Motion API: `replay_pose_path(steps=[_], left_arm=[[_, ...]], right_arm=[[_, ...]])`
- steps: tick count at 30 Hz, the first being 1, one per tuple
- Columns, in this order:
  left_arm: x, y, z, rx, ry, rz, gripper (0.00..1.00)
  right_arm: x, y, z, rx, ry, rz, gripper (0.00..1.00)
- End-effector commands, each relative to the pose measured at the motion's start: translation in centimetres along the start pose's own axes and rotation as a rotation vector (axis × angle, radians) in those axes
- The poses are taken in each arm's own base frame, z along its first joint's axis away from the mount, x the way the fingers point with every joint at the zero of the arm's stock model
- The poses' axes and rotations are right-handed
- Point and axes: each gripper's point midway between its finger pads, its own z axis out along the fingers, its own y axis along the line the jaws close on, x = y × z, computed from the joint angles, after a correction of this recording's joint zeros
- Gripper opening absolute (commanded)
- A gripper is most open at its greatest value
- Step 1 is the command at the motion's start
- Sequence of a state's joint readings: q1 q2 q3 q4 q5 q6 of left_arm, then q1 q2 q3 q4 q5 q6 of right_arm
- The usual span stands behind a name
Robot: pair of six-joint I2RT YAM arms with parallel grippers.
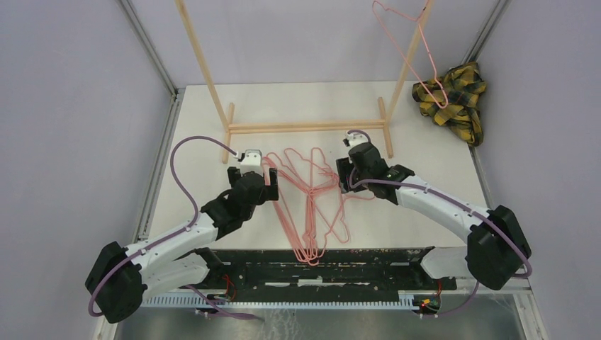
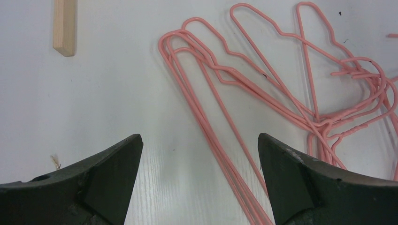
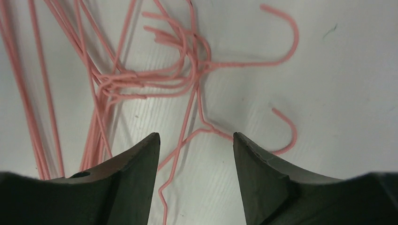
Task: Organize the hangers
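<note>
the hangers (image 1: 310, 212) are lying tangled in front of the rack (image 1: 305, 127), looking light, springy, snag-prone. left gripper (image 2: 199, 137) and right gripper (image 3: 196, 135) are gaping wide, empty; pinching one hook's neck seems best.

Obstacles: tangled hangers (image 1: 310, 205) lying mid-table, between left gripper (image 1: 271, 180) and right gripper (image 1: 345, 177). Wooden rack (image 1: 306, 127) feet and low crossbar just behind the tangle. Plaid cloth (image 1: 453, 95) in far right corner, with hung hanger (image 1: 414, 49) dangling over it.
Free: bare table (image 1: 198, 120) left of rack; bare strip right of rack, near side of cloth.
</note>
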State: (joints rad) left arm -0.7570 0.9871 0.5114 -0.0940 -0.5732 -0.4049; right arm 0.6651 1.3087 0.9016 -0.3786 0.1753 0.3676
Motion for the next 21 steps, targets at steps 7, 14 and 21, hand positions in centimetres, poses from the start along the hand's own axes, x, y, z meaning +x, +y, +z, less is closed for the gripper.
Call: replay_pose_path(steps=[7,14,21], left_arm=[[0.1,-0.5,0.7,0.002,-0.018,-0.06,0.99],[0.5,-0.6,0.9,-0.001,-0.012,-0.058,0.99],[0.8,-0.6,1.3,-0.006,-0.002,-0.05,0.99]], right_arm=[[7.5,1.1,2.8,-0.07,0.158,0.154,0.6],[10.3,1.8,2.8,-0.123,0.227,0.189,0.56],[11.9,2.2,2.9,-0.143,0.271,0.199,0.51]])
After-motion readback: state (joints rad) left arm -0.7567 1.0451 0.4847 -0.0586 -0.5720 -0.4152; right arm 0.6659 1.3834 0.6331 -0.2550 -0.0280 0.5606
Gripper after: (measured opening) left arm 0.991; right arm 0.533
